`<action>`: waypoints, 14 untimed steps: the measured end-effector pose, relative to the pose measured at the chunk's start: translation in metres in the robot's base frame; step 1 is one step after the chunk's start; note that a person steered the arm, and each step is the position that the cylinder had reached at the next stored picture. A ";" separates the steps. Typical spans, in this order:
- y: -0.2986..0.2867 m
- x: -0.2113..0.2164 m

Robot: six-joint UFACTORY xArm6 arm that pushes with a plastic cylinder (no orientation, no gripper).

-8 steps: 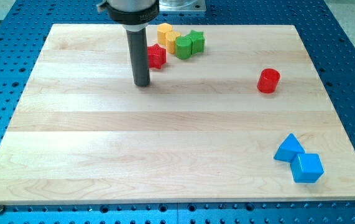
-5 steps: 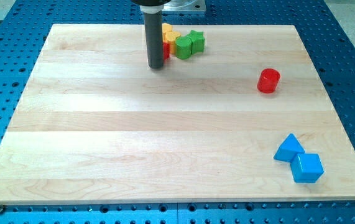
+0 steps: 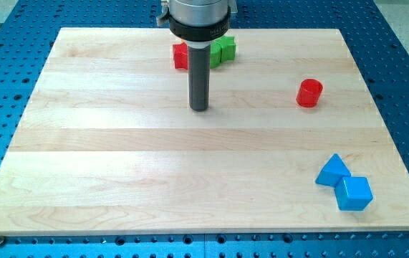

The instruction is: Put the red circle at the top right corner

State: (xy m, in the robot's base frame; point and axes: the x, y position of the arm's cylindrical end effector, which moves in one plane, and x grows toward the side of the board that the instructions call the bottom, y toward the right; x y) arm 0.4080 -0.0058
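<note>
The red circle [image 3: 309, 93], a short red cylinder, stands at the view's right, a little below the board's top right corner. My tip [image 3: 200, 109] rests on the board near the upper middle, well to the left of the red circle and not touching it. No block touches the tip.
Behind the rod near the top edge sit a red block [image 3: 180, 55] and a green block [image 3: 225, 49], both partly hidden by the rod. A blue triangle [image 3: 331, 170] and a blue cube [image 3: 353, 193] lie touching at the lower right. The wooden board [image 3: 104, 158] lies on a blue perforated table.
My tip has moved right and toward the view's bottom, away from the cluster at the top. The red block there now sits slightly nearer the top edge. The red circle has not moved.
</note>
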 end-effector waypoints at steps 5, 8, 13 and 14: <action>0.137 0.023; 0.192 -0.009; 0.243 -0.076; 0.255 -0.088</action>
State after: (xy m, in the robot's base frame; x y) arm 0.3204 0.2492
